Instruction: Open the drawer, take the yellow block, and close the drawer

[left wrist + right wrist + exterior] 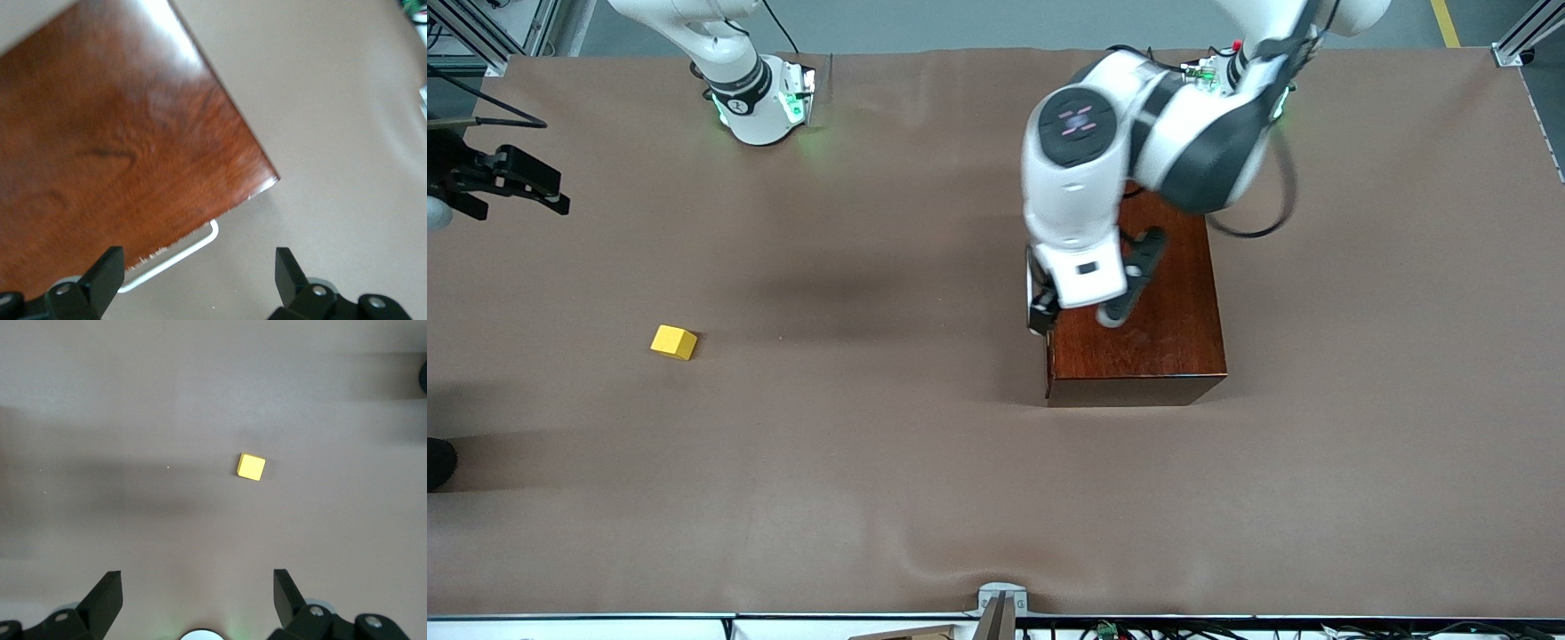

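Drawer [175,257] appears shut, block [673,341] already out on table. Left gripper [200,283] jaws apart over box [1156,329]; right gripper [198,603] apart above block, waiting. Next: withdrawal judged due.

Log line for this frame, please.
yellow block: on table, out | drawer handle: flush, shut | left gripper: open over handle | right gripper: open, waiting

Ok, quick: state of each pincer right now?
Left pincer: open, empty, over the wooden box's edge.
Right pincer: open, empty, above the yellow block.

Brown cloth-covered table [925,498] (faintly wrinkled), grey floor [996,22], aluminium frame posts [1525,40] at corners
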Controlling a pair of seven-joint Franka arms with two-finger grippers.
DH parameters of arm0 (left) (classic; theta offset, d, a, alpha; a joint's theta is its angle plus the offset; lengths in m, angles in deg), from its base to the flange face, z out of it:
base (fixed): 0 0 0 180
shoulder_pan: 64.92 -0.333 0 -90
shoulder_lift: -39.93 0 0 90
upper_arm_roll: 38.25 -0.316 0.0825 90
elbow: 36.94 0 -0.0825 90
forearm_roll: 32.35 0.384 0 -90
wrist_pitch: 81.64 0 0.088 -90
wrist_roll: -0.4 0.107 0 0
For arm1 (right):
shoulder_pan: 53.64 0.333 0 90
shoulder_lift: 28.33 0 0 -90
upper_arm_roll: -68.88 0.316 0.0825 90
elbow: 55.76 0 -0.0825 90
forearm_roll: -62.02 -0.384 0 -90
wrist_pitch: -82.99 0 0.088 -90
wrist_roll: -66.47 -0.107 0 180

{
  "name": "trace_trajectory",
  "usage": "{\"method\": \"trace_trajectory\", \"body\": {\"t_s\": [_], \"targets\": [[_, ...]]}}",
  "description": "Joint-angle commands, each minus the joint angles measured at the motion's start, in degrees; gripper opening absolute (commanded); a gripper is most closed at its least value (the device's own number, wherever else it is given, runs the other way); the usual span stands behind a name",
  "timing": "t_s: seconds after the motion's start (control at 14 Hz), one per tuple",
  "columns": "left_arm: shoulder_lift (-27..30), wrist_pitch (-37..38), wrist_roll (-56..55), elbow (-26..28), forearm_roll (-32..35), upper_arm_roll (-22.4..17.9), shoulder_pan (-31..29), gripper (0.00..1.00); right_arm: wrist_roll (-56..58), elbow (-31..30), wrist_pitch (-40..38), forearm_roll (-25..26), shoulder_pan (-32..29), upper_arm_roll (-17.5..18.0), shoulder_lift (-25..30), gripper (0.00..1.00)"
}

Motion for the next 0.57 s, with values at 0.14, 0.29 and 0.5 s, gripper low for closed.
{"method": "trace_trajectory", "body": {"t_s": [0.14, 0.29, 0.5], "targets": [[12.01, 4.63, 23.5, 7.31, -4.52, 0.35, -9.17, 1.0, -0.14, -1.24, 1.16, 1.35, 0.55, -0.17, 1.43, 1.0], [16.5, 5.26, 33.1, 11.53, -4.53, 0.26, -12.43, 1.0, -0.14, -1.24, 1.25, 1.35, 0.64, -0.17, 1.35, 1.0], [23.0, 5.35, 46.02, 18.65, -4.44, 0.26, -17.17, 1.0, -0.14, -1.24, 1.42, 1.35, 0.38, -0.26, 1.35, 1.0]]}}
